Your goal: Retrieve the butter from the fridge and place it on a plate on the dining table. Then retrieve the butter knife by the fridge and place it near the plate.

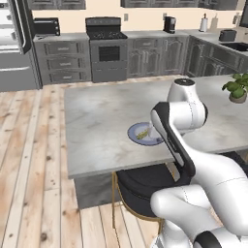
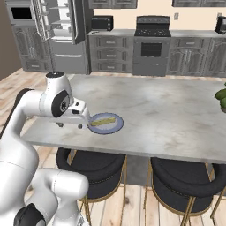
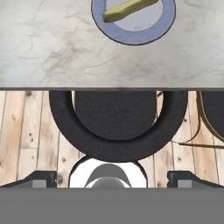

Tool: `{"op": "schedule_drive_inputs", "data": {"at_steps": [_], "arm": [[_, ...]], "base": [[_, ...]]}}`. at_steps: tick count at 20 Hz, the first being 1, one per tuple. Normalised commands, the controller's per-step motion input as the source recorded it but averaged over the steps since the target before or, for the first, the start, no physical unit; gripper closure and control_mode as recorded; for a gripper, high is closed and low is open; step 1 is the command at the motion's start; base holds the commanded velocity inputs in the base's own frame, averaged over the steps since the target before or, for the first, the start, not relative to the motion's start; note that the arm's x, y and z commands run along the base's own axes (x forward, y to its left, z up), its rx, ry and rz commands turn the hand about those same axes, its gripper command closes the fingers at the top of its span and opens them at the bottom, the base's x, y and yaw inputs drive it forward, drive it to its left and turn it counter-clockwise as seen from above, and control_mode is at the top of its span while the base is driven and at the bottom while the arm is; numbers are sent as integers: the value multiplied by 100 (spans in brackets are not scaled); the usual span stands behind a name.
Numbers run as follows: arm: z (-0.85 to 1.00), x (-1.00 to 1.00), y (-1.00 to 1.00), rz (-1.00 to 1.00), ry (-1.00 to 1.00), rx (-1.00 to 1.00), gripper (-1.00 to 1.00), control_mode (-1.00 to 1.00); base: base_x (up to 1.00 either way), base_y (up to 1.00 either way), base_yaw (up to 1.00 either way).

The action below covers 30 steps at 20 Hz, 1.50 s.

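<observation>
1. The pale yellow-green stick of butter (image 2: 106, 119) lies flat across the small round blue-grey plate (image 2: 115, 127), near the front edge of the light grey marbled stone surface (image 2: 167, 114); judged delivered.
2. The white arm's jaws (image 2: 70, 125) stand fully open, holding nothing, back from the plate, short of the surface's front edge, free for the knife.
3. The tall silver-grey fridge (image 2: 62, 37) stands with a door open, well apart.
4. A black round stool (image 3: 116, 120) sits under the surface's edge.

One plate (image 2: 106, 124), one butter stick (image 2: 103, 120), one table (image 2: 167, 110), two stools (image 2: 90, 170), one plant (image 1: 237, 87), one fridge (image 2: 62, 35).
</observation>
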Motion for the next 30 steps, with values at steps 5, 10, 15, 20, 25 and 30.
{"op": "schedule_drive_inputs", "data": {"at_steps": [5, 10, 15, 20, 25, 30], "arm": [[0, 0, 0, 0, 0, 0, -100, 100], [0, 0, 0, 0, 0, 0, -100, 100], [0, 0, 0, 0, 0, 0, -100, 100], [0, 0, 0, 0, 0, 0, -100, 100], [0, 0, 0, 0, 0, 0, -100, 100], [0, 0, 0, 0, 0, 0, -100, 100]], "base": [[0, 70, 0], [0, 92, -5], [0, 100, -5], [25, 100, -8], [64, 100, -11], [94, 100, -24]]}}
